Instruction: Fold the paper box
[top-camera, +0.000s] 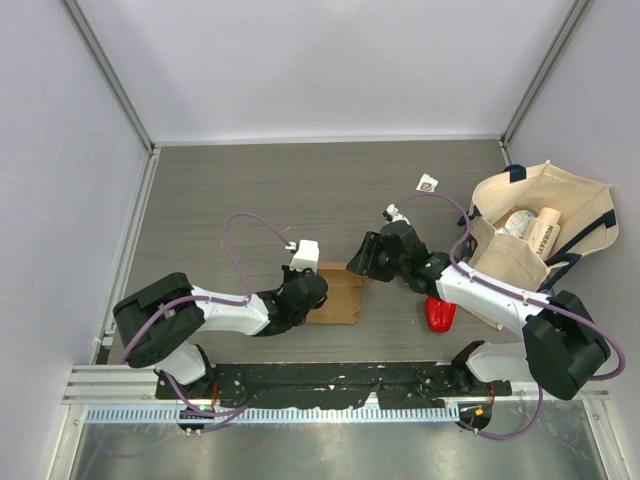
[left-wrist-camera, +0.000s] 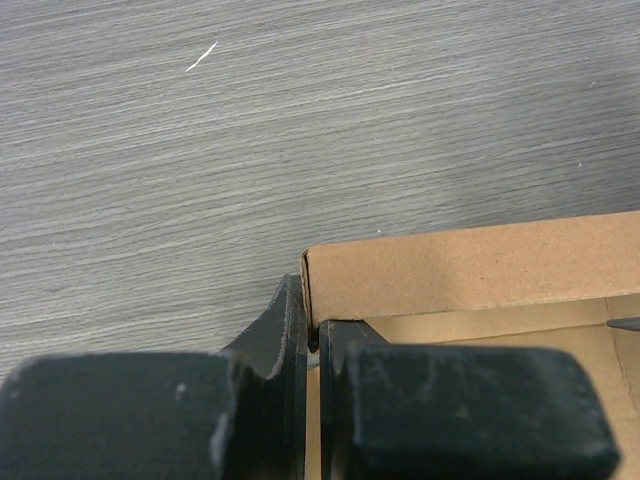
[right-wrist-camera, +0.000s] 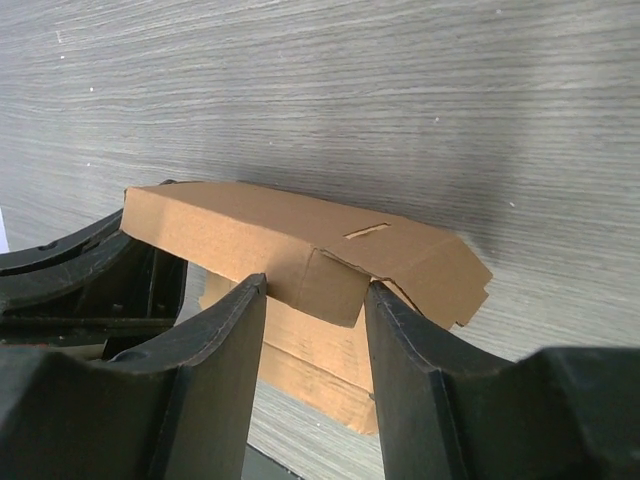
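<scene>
Grey table (top-camera: 250, 190), paper box (top-camera: 338, 295) sitting toward 6 o'clock. Left gripper (left-wrist-camera: 312, 335) clamping its 9 o'clock wall; right gripper (right-wrist-camera: 312, 300) straddling 3 o'clock flap, squeeze unclear. Light, creasable card, so you're wanting edge grips.

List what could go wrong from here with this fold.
1. The left end effector pinches only a thin corner wall of the small brown kraft cardboard box; a pull could crease it or let it slip free.
2. The right end effector straddles a side flap under the half-closed lid; squeezing might buckle the flap rather than tuck it.
3. The right forearm hangs over a glossy red object; a sweep could knock it.
</scene>
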